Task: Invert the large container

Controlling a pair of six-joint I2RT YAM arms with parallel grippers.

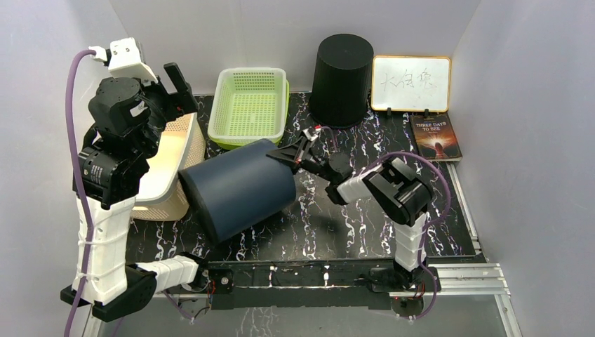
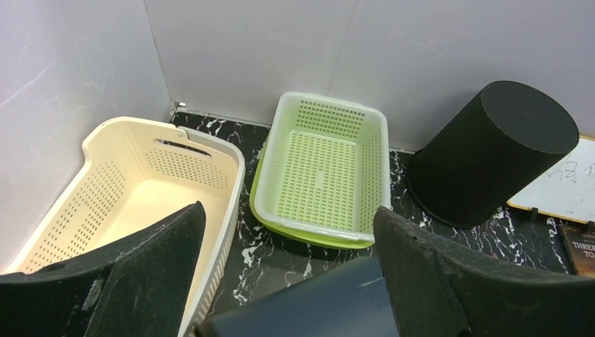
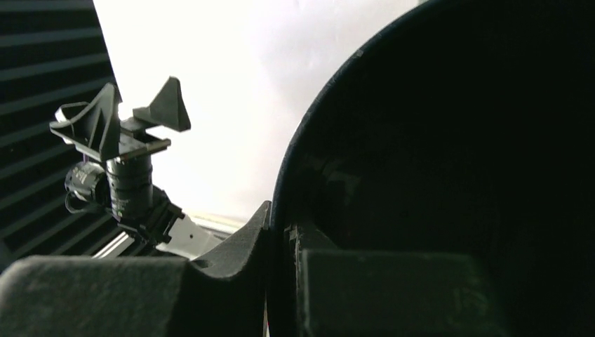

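Note:
The large container (image 1: 235,188) is a dark navy bin lying on its side on the black marbled table, its open mouth to the right and its base toward the near left. My right gripper (image 1: 293,156) is shut on its upper rim. In the right wrist view the gripper (image 3: 281,239) has one finger outside the wall and one inside the dark interior (image 3: 435,140). My left gripper (image 1: 179,88) is open and empty, raised above the cream basket. In the left wrist view the gripper (image 2: 288,217) hangs above the bin's side (image 2: 330,302).
A cream basket (image 1: 184,137) stands at the left against the bin. A green basket (image 1: 249,105) sits at the back, with a black bin (image 1: 342,78) upside down beside it. A whiteboard (image 1: 410,83) and a book (image 1: 436,137) are at the back right.

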